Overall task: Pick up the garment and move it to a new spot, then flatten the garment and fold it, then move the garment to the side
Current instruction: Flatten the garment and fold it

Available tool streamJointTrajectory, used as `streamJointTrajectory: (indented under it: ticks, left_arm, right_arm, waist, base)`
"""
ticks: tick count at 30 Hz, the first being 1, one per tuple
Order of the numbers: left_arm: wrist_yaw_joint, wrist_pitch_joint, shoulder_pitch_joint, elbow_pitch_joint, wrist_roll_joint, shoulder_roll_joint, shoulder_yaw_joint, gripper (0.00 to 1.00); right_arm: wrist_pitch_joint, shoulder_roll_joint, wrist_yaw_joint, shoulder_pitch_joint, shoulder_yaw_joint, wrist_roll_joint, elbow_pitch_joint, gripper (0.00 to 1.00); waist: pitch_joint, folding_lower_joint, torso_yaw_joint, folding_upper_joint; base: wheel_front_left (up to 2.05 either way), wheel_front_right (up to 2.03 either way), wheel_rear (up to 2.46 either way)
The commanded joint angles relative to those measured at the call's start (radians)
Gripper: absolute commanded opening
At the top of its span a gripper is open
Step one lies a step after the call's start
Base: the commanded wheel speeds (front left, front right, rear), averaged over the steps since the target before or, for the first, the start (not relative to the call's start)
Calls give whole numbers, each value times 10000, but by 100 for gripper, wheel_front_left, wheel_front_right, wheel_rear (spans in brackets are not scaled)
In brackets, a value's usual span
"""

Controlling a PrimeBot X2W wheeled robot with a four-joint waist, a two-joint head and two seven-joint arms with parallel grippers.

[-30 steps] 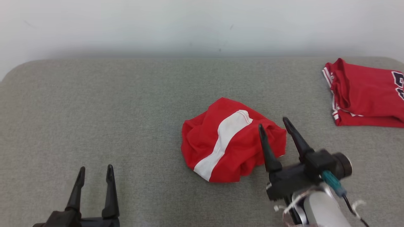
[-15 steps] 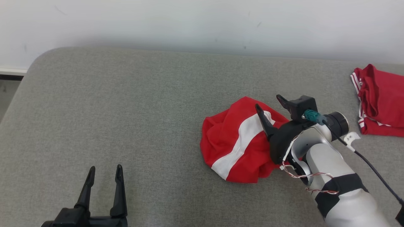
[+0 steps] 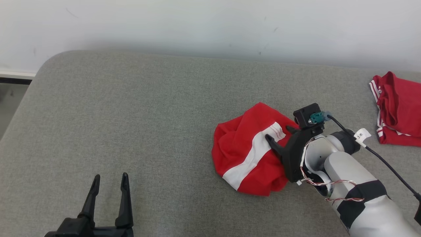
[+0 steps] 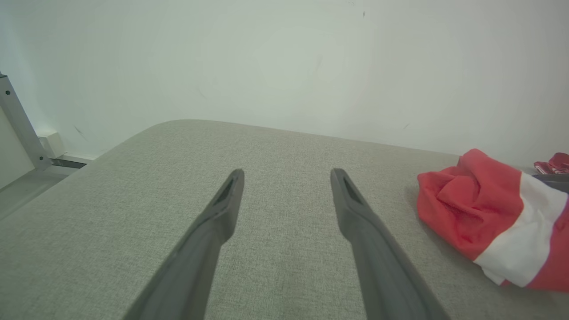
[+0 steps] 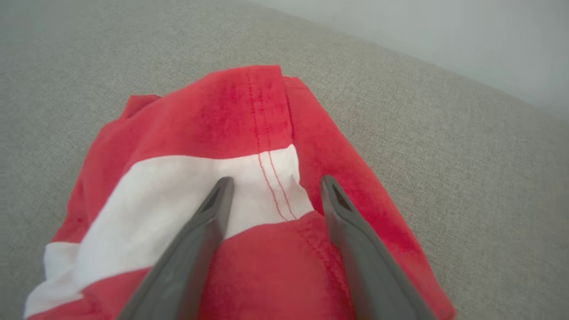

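Note:
A crumpled red garment [image 3: 250,151] with a broad white stripe lies on the grey padded surface [image 3: 148,115], right of centre. My right gripper [image 3: 279,133] is open and tilted down over the garment's far right part. In the right wrist view the right gripper [image 5: 276,180] has its two fingertips resting either side of the stitched hem, where the stripe ends on the garment [image 5: 222,120]. My left gripper [image 3: 110,176] stands open at the lower left, away from the cloth. In the left wrist view the left gripper [image 4: 288,173] holds nothing, and the garment [image 4: 480,209] lies off to its right.
A second red garment [image 3: 398,108] with white trim lies folded at the far right edge of the surface. A white wall [image 3: 197,26] runs behind. The surface's rounded corner drops to the floor [image 3: 10,98] at the left, near a metal post [image 4: 18,124].
The head camera has shifted. My right arm reached forward and lowered its open fingers from beside the garment onto its white stripe. The left gripper stayed put.

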Motion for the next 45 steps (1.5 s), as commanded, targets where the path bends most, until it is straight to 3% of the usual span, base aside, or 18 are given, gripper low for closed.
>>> streamJointTrajectory:
  ticks: [1, 4, 5, 6, 7, 8, 19, 25, 30, 37, 45]
  left_arm:
    - [-2, -17, -14, -25, -150, -12, 13, 100]
    - [-23, -17, -145, 3, -126, -12, -27, 100]
    - [-31, -17, -182, 18, -142, -12, -43, 100]
    - [-25, -17, -207, 33, -152, -10, -43, 100]
    - [-12, -17, -210, 41, -169, -10, -22, 100]
    - [1, -17, -193, 52, -179, -12, 1, 100]
    - [51, -17, 241, -16, -170, -12, 254, 100]
    - [93, -17, 451, -109, -94, -12, 269, 100]
    - [65, -17, 414, -187, -14, -12, 273, 100]
    - [-39, -17, 162, -149, -40, -9, 141, 100]
    - [-110, -17, 57, -40, -145, -9, -69, 100]
  right_arm:
    - [73, 27, -28, 72, 36, 99, -5, 100]
    - [434, -115, -28, -35, 371, 326, 36, 100]
    - [424, -132, -28, -81, 428, 401, 19, 95]
    - [319, -155, -28, -128, 467, 450, -15, 36]
    - [210, -178, -28, -160, 491, 467, -38, 4]
    - [88, -209, -28, -169, 515, 475, -40, 0]
    - [-1793, -452, -28, 298, 70, 289, -538, 0]
    - [-2515, -636, -28, 1585, -1026, 62, -1701, 0]
    - [-2491, -538, -28, 3180, -2407, -327, -3237, 0]
    - [-2103, 461, -28, 6181, -5018, -944, -5541, 0]
    - [-2377, 1337, -28, 7469, -5938, -1513, -5514, 0]
  waist:
    - [27, 1, 4, 0]
    - [90, 1, 67, 0]
    - [97, 1, 93, 0]
    - [95, 1, 110, 0]
    - [88, 1, 115, 0]
    - [68, 1, 115, 0]
    - [-345, 1, -405, 0]
    - [-472, 1, -1077, 0]
    - [-393, 1, -1629, 0]
    - [-233, 1, -1920, 0]
    - [-124, 1, -1974, 0]
  base:
    - [0, 0, 0]
    - [0, 0, 0]
    - [0, 0, 0]
    - [0, 0, 0]
    - [0, 0, 0]
    - [0, 0, 0]
    - [0, 0, 0]
    - [0, 0, 0]
    - [0, 0, 0]
    - [0, 0, 0]
    - [0, 0, 0]
